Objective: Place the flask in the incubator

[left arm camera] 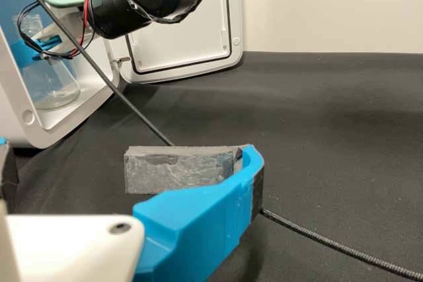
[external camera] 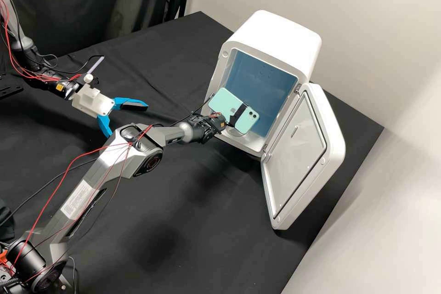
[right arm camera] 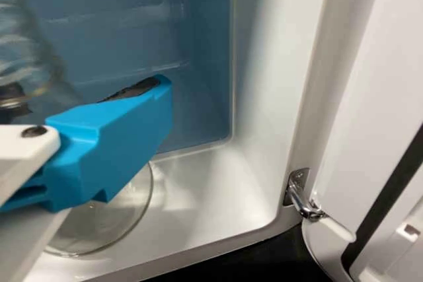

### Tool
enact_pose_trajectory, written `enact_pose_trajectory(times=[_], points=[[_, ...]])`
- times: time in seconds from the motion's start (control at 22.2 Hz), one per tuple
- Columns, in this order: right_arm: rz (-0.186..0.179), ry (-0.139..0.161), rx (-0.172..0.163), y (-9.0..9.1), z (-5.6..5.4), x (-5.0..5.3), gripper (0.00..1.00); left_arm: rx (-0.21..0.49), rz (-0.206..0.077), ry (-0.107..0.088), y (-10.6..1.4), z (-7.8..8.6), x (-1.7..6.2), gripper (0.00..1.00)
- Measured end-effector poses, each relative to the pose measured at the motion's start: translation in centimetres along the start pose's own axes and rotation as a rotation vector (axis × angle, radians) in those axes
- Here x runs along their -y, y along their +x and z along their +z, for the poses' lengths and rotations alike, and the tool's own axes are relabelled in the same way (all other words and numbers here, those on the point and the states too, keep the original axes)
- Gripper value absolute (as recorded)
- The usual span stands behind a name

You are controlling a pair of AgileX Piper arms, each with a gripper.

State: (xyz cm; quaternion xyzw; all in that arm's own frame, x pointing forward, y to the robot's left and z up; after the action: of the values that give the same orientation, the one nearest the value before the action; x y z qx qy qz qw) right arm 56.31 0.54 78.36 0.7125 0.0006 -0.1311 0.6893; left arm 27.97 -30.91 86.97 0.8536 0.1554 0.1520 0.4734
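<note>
Incubator (external camera: 275, 39) right of centre in high view: white shell, blue interior, door (external camera: 301, 151) swung open toward lower right. Glass flask (right arm camera: 99, 226) upright inside, base on chamber floor. Right gripper (left arm camera: 41, 39) inside chamber, close beside flask's upper part; cannot tell whether pinching or spread. Left gripper (external camera: 127, 117) at left of frame above black bench (external camera: 193, 220), fingers spread wide. Mint phone (external camera: 234, 110) strapped on right wrist at incubator mouth.

Clear glass flask (left arm camera: 47, 82) stands inside open white incubator (external camera: 275, 36).
</note>
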Motion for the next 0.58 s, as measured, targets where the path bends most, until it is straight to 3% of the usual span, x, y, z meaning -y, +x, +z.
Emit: enact_pose_trajectory(times=[0.58], points=[[0.000,0.006,0.000,0.00,0.00,0.00,1.00,0.000,0.000,0.000,0.00,0.00,0.00,1.00]])
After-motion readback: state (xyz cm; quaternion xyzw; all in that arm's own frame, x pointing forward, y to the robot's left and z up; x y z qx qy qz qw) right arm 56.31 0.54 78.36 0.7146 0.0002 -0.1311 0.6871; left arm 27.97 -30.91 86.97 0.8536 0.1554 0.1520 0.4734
